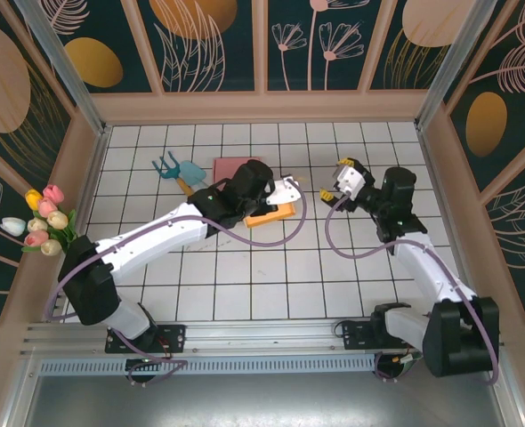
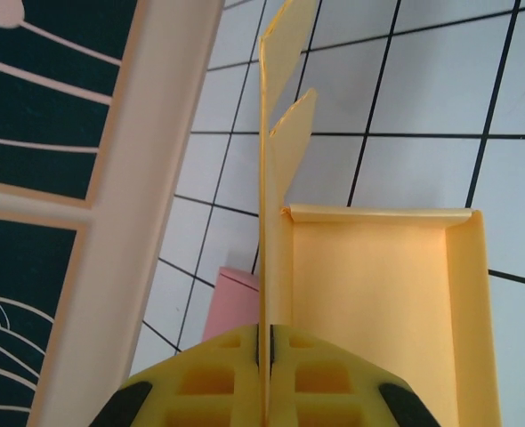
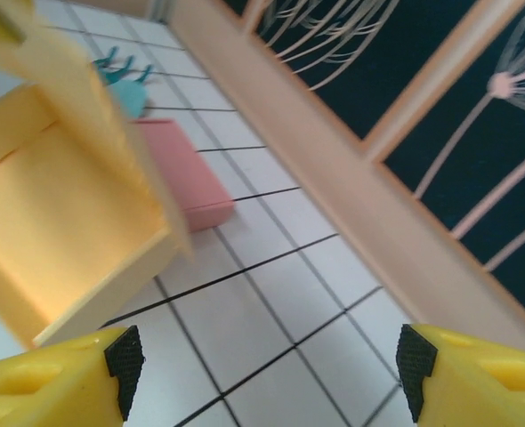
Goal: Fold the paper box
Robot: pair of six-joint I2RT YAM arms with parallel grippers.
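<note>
Left wrist: paper box wall pinched inside left end effector (right end effector wide)

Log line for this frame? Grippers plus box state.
left gripper: shut on flap | right gripper: open, clear of box | box: walls partly up, flap upright, unfinished

The whole tiled table was taken in from high above and behind the arm bases, looking down and forward to the far wall. The left wrist view was set very close, aimed along the paper box past its upright flap. The right wrist view was held low and near, angled towards a patterned wall. The paper box and a pink block were shared by all three views.
</note>
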